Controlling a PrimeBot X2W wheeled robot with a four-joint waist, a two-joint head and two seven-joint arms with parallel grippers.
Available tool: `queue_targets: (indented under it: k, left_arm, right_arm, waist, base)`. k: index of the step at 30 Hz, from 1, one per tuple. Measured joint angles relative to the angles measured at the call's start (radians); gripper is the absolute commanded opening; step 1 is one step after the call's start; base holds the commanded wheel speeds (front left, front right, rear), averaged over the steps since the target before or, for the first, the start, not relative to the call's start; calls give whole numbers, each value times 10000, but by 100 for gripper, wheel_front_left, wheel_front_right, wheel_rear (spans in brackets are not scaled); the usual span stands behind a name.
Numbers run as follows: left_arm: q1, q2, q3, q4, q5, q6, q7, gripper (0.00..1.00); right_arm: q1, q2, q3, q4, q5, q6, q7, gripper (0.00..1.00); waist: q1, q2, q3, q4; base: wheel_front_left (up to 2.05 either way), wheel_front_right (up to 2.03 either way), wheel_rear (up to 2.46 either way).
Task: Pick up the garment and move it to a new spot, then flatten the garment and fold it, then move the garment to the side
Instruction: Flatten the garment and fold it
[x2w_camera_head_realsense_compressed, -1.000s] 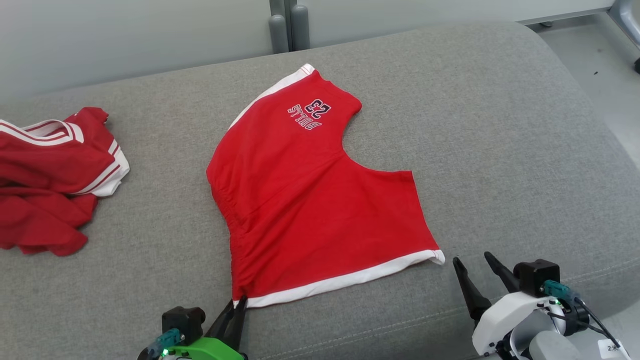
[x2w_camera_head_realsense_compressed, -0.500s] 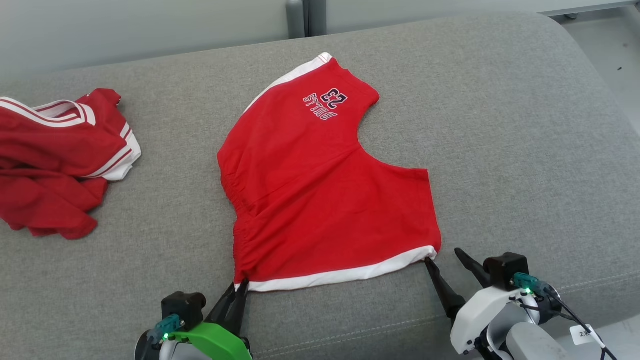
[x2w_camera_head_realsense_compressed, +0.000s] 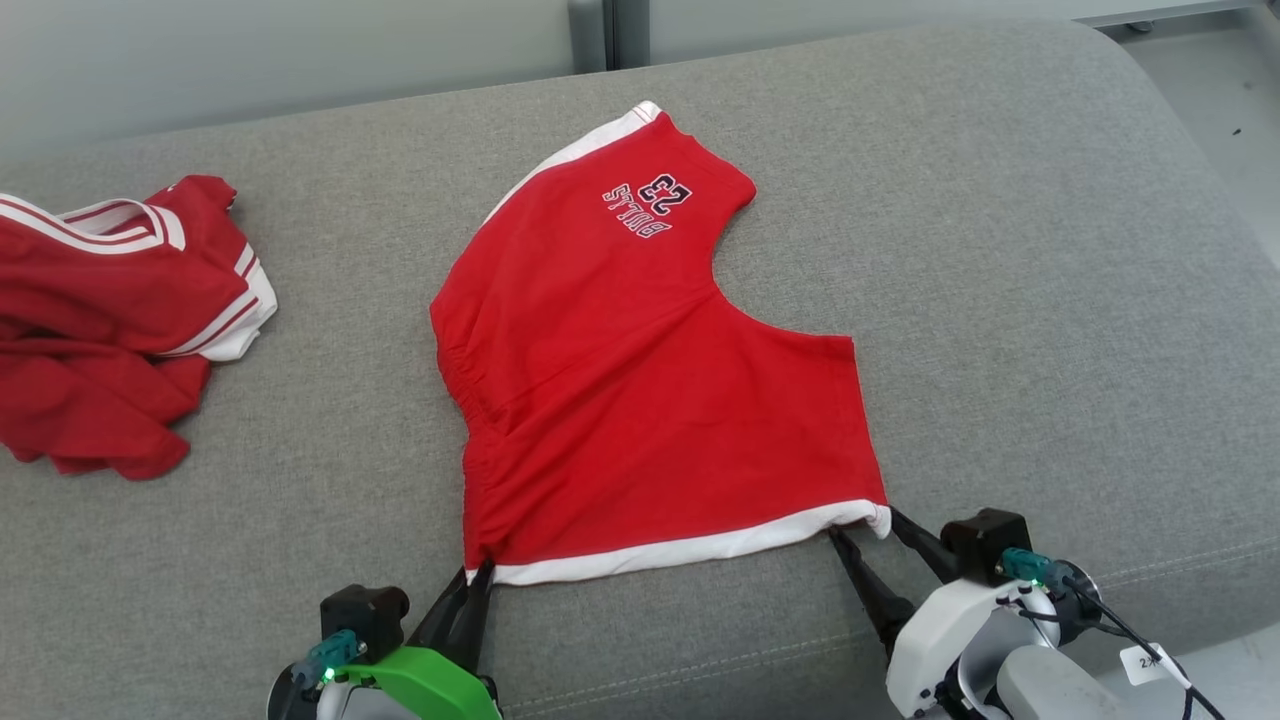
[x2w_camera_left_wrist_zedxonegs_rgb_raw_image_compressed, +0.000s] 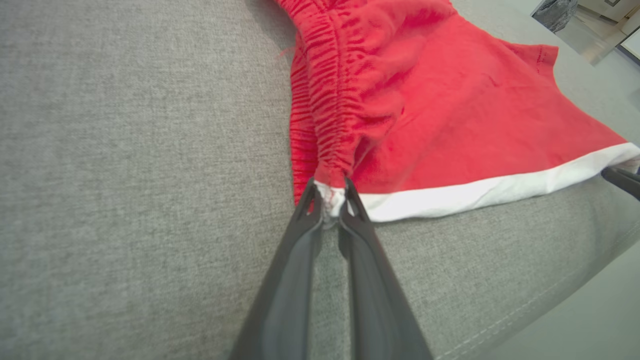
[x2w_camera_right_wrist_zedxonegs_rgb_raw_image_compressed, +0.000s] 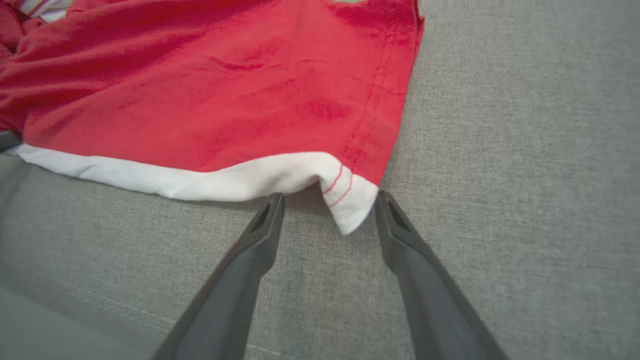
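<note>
- Grey upholstered couch (x2w_camera_head_realsense_compressed: 1000, 250) serves as the work surface, with a stitched seam running along its near edge.
- Left pincer (x2w_camera_head_realsense_compressed: 478, 580): fingers drawn together and clamped on the near left corner of the red shorts (x2w_camera_head_realsense_compressed: 640, 400). White fabric shows pinched between the tips in the left wrist view.
- Gathered waistband (x2w_camera_left_wrist_zedxonegs_rgb_raw_image_compressed: 330, 100) rises directly ahead of the left pincer's tips, puckered and slightly lifted off the couch.
- Right pincer (x2w_camera_head_realsense_compressed: 865, 530): fingers apart and straddling the near right corner of the shorts. The corner lies between the two tips, unpinched, and whether either tip touches the cloth cannot be told.
- White hem (x2w_camera_head_realsense_compressed: 680, 550) runs from one pincer to the other, forming the near edge of the shorts.
- Shorts lie spread mostly flat on the couch ahead of both pincers. The far leg extends up and away, bearing "23" and lettering (x2w_camera_head_realsense_compressed: 645, 205) that read upside down in the head view.
- Second red garment with white stripes (x2w_camera_head_realsense_compressed: 110, 320) lies crumpled well to the left of the left pincer and farther back, apart from the shorts.
- Pale wall (x2w_camera_head_realsense_compressed: 300, 50) stands beyond the couch's far edge.
</note>
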Motion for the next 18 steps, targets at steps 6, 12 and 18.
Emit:
queue_targets:
  k: [6, 12, 18]
  left_arm:
    - [-5, 0, 65, 8, -2, 2, 0, 0]
    - [-8, -2, 119, -15, -2, 2, 0, 0]
    - [-48, -2, 407, -435, -111, 2, -2, 0]
  right_arm:
    - [-223, -36, 169, -40, 165, 0, -77, 44]
    - [-330, -69, 347, -15, 278, 0, -77, 11]
    - [-642, -178, 50, -665, 334, 0, -88, 0]
  waist:
    - [0, 0, 1, -68]
    - [0, 0, -7, -73]
    - [0, 0, -38, -56]
  base:
    - [0, 0, 0]
    - [0, 0, 0]
    - [0, 0, 0]
